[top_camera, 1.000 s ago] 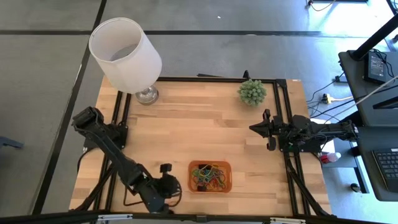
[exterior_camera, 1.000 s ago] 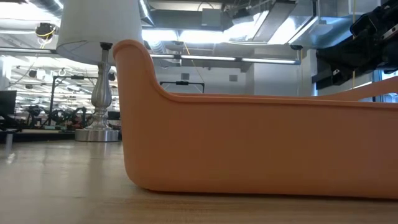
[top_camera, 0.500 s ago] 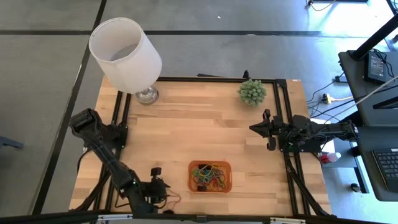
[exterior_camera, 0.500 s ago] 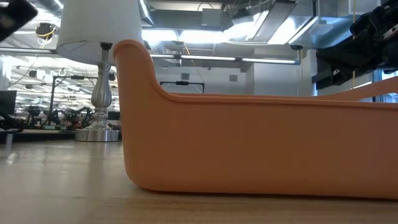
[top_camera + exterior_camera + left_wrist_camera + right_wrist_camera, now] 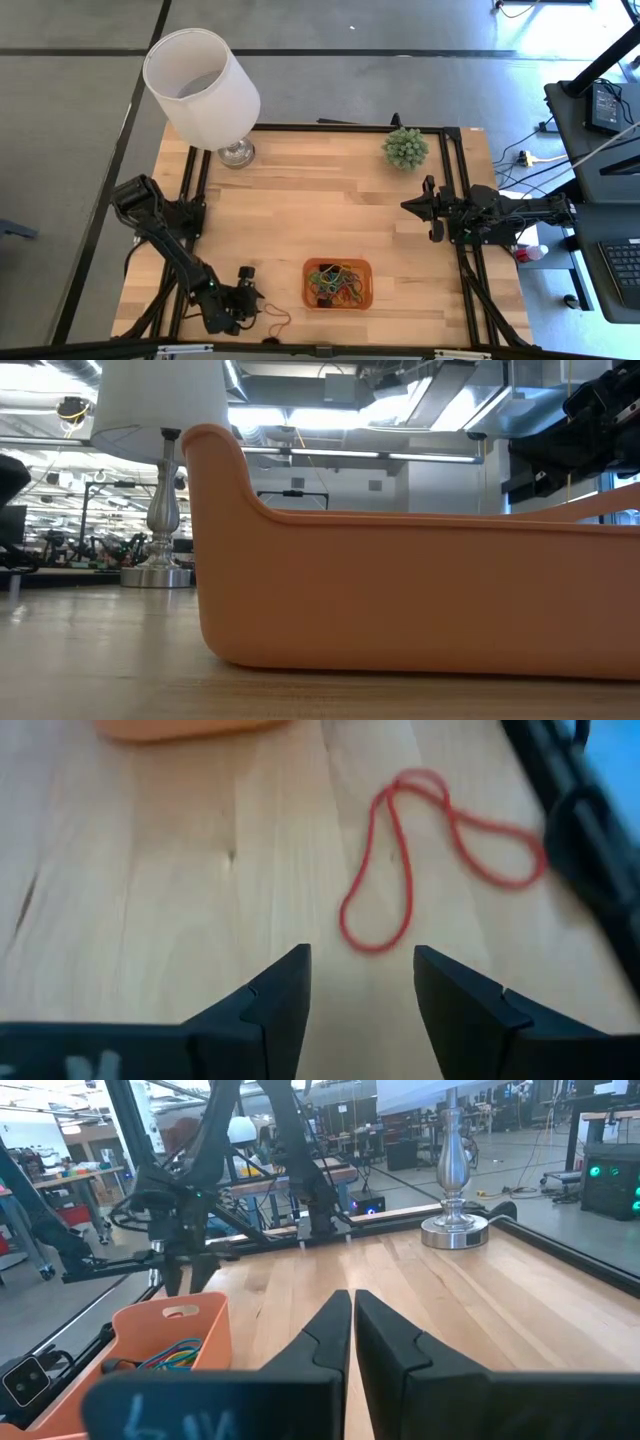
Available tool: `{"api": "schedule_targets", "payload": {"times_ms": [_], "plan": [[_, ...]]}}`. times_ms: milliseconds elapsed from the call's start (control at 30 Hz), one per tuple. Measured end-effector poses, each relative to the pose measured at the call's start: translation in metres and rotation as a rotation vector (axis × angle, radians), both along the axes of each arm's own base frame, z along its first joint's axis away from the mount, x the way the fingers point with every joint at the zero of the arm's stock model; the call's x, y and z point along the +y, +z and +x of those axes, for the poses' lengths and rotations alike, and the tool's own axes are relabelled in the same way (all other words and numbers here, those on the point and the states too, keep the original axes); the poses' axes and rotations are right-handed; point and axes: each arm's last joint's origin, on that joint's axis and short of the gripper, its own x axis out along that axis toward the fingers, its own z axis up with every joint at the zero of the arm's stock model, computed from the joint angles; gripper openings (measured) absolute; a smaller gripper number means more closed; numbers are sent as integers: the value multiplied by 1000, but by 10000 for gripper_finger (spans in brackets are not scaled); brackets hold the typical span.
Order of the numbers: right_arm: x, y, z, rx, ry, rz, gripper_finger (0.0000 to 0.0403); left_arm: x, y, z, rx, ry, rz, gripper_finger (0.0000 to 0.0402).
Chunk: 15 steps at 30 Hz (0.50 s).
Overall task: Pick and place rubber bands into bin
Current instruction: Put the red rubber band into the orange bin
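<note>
Left gripper [image 5: 360, 990]: released, empty, low over the worktop [image 5: 330, 215] near its front edge, a red band [image 5: 420, 855] lying loose just ahead of its fingertips. Bin [image 5: 338, 284]: orange, just beside that gripper, holding a tangle of coloured bands [image 5: 338, 283]. Right gripper [image 5: 352, 1330]: clenched, empty, at the worktop's right edge; lamp [image 5: 205, 90] and plant [image 5: 405, 147] at the far corners.

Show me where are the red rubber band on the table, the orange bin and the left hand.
red rubber band [image 5: 400, 870]: left wrist view, on its strand.
orange bin [image 5: 308, 285]: high view, on its left rim.
left hand [image 5: 362, 995]: left wrist view, between its open fingertips.
</note>
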Motion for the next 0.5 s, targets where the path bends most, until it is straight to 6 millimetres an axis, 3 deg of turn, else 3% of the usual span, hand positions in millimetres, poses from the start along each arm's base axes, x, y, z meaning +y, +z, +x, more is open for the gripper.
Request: {"api": "schedule_targets", "payload": {"times_ms": [267, 500], "plan": [[0, 0, 0, 0, 0, 0, 23, 9, -13, -6, -8, -20, 4, 198], [0, 0, 0, 0, 0, 1, 23, -7, -32, 6, -87, -55, -12, 212]]}}
